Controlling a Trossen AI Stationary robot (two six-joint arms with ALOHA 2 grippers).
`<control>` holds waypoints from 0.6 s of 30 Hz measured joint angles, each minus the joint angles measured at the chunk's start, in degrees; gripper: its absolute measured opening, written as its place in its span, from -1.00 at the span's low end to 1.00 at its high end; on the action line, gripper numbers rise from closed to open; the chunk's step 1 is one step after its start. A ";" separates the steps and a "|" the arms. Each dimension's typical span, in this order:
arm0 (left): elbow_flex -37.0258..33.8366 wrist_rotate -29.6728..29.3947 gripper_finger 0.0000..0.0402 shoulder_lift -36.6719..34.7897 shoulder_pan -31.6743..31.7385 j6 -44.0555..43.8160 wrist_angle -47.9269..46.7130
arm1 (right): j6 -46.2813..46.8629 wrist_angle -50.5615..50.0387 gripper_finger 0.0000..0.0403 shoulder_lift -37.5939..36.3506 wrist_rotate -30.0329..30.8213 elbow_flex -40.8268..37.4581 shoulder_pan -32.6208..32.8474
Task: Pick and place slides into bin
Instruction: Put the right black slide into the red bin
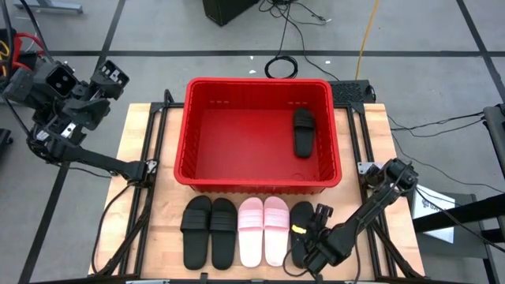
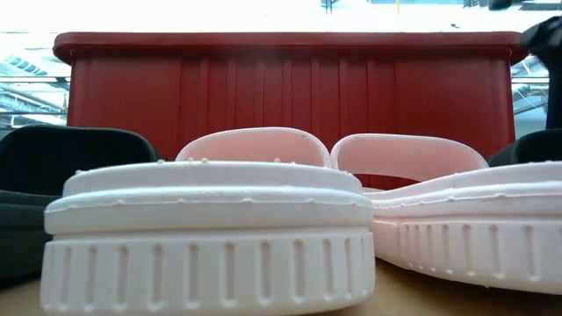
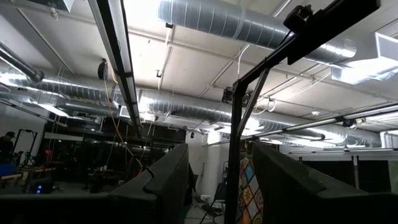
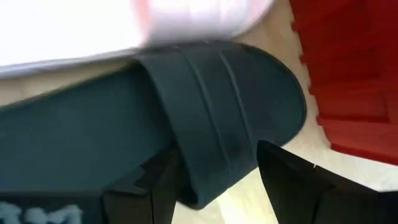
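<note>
The right gripper (image 1: 309,237) sits low at the bottom right of the high view, over the rightmost black slide (image 1: 301,225) of the row in front of the bin. In the right wrist view its two dark fingers (image 4: 292,180) stand apart on either side of that slide's strap (image 4: 217,106), jaws open around the edge of the shoe and not yet clamped on it, with a pale pink slide (image 4: 186,18) just beyond and a corner of the red bin (image 4: 354,74) to the side. The right arm runs from the gripper up toward the table's right edge in the high view. The row along the lower middle of that view holds two black slides (image 1: 210,230) side by side on the left, the two pink slides (image 1: 263,229) in the middle touching each other, and the black one under the gripper on the right, touching the pink pair. One more black slide (image 1: 304,131) lies inside the bin (image 1: 189,134), on its floor near the right wall. The bin stands in the middle of the wooden table (image 1: 134,150), just behind the row. In the low view the pink soles (image 2: 211,237) fill the foreground with the bin's red wall (image 2: 281,88) behind them. The left gripper (image 1: 110,79) is raised at the upper left of the high view, off the table's corner, pointing at the ceiling, its fingers (image 3: 155,186) parted and empty.
</note>
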 joint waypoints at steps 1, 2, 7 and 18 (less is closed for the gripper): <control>0.00 -0.02 -0.07 0.00 0.00 -0.02 0.00 | 0.05 0.10 -0.03 0.00 -0.75 -0.65 -0.37; 0.00 -0.02 -0.07 0.00 -0.01 -0.04 0.00 | 0.02 0.32 -0.03 0.00 -1.15 -1.31 -0.71; 0.00 -0.07 -0.07 0.00 0.01 -0.88 -0.02 | -1.20 3.58 -0.03 -0.04 -2.09 -3.80 -1.73; 0.00 -0.08 -0.07 0.04 0.00 -0.90 -0.80 | 4.12 4.94 -0.49 -0.07 -0.25 -4.35 -3.06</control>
